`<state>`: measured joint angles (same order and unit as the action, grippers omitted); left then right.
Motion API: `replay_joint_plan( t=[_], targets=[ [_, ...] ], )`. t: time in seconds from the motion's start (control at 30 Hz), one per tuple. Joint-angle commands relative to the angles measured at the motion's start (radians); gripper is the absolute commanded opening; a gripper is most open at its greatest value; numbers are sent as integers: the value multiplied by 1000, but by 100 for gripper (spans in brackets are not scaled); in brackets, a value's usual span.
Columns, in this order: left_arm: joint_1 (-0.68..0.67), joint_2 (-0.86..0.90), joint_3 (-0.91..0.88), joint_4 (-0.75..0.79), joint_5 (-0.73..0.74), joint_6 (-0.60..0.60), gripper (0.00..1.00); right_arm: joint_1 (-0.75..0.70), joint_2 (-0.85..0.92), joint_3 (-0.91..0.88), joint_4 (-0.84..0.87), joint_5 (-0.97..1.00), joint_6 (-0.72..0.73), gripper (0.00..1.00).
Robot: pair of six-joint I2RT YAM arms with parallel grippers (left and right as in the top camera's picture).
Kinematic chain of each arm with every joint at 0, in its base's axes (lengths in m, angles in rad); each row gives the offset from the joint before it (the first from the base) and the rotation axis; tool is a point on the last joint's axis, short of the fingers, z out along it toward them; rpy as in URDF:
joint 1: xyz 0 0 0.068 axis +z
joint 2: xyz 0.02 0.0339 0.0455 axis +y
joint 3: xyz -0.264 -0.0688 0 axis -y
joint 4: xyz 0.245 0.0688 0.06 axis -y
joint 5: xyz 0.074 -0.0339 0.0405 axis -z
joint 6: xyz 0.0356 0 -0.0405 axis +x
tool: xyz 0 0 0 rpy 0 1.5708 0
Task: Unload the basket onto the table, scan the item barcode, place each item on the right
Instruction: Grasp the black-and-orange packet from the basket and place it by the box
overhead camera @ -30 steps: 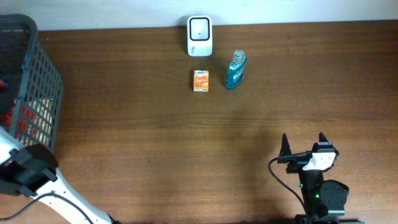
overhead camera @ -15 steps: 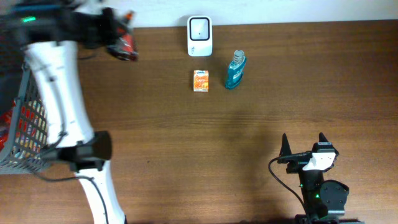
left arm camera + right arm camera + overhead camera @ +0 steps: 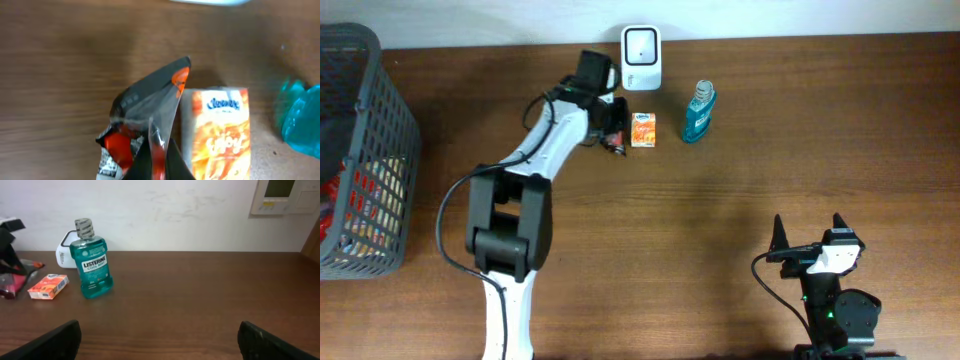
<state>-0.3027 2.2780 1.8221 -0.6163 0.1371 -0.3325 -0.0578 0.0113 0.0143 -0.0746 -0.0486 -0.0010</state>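
My left gripper [image 3: 612, 130] is shut on a black and red snack packet [image 3: 145, 105], pinching its clear sealed edge between the fingers. The packet hangs low over the table, right beside the left side of an orange tissue box [image 3: 642, 130]. The white scanner [image 3: 641, 58] stands just beyond them at the table's far edge. In the left wrist view a white printed patch shows at the packet's lower left. My right gripper [image 3: 808, 232] rests at the near right of the table, open, with nothing between its fingers [image 3: 55, 340].
A teal mouthwash bottle [image 3: 698, 112] stands upright to the right of the orange box [image 3: 48, 286]. A grey wire basket [image 3: 380, 130] with several items stands at the table's left edge. Brown tabletop stretches between the objects and my right gripper.
My left arm has swung from the basket on the left across the back of the table, bringing the packet down beside the orange box. The right arm has not moved.
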Motion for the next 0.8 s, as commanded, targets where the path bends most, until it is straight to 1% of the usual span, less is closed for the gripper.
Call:
replay_joint_plan(
  t=[0.0,0.03,0.07,0.13,0.2,0.27,0.3,0.33,0.37,0.4,0.43,0.47,0.53,0.57,0.6,0.63,0.67,0.73,0.77],
  targets=[
    [-45,-14,-87,96,-105,-119,0,5,-8,-9,-3,5,-3,99],
    [-53,-13,-102,109,-127,-167,1,5,-8,-9,-3,5,-3,99],
    [-61,-11,-115,122,-126,-200,5,5,-8,-9,-3,5,-3,99],
    [-87,-11,-121,133,-97,-206,6,5,-8,-9,-3,5,-3,99],
    [-117,-11,-121,161,-65,-206,14,5,-8,-9,-3,5,-3,99],
    [-146,-11,-119,183,-28,-205,15,5,-8,-9,-3,5,-3,99],
    [-154,-11,-113,182,-27,-205,18,5,-8,-9,-3,5,-3,99],
    [-156,-14,-108,181,-28,-204,31,5,-8,-9,-3,5,-3,99],
    [-151,-21,-99,171,-28,-204,36,5,-8,-9,-3,5,-3,99],
    [-143,-32,-87,152,-29,-189,49,5,-8,-9,-3,5,-3,99],
    [-127,-57,-72,122,-30,-169,66,5,-8,-9,-3,5,-3,99],
    [-110,-82,-66,101,-42,-164,68,5,-8,-9,-3,5,-3,99],
    [-64,-153,-65,53,-74,-163,86,5,-8,-9,-3,5,-3,98],
    [-41,-190,-65,34,-74,-163,86,5,-8,-9,-3,5,-3,99],
    [10,-272,-65,0,-73,-132,84,5,-8,-9,-3,5,-3,99],
    [35,-320,-65,-10,-70,-105,77,5,-8,-9,-3,5,-3,99],
    [79,-407,-65,-11,-47,-52,71,5,-8,-9,-3,5,-3,98],
    [163,-581,-65,-2,-48,14,72,5,-8,-9,-3,5,-3,99],
    [211,-658,-65,18,-48,69,75,5,-8,-9,-3,5,-3,99]
  ],
)
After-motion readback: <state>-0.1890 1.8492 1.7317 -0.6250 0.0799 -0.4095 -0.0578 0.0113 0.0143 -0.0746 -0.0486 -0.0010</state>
